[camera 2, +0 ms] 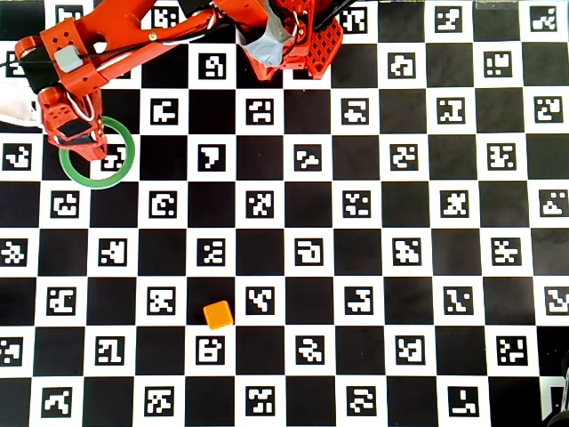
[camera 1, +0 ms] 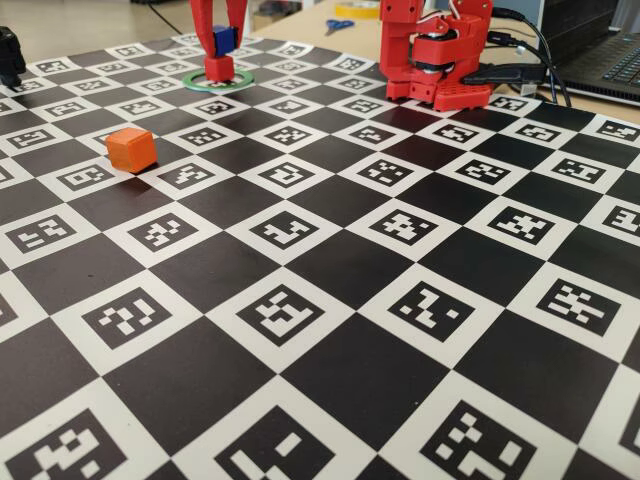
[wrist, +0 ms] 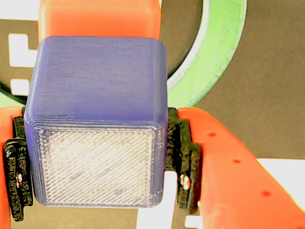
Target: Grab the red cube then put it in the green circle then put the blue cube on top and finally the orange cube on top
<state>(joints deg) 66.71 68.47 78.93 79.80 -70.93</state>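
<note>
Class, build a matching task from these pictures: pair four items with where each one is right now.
Items:
1. blue cube
2. red cube
3. orange cube
4. green circle

Places:
A. alone on the checkered board, away from the arm
B. clamped in the pincer, above another cube
C. flat on the board around a cube
D. inside the ring, below the held cube

Pairs: 1-B, 2-D, 3-A, 4-C
</note>
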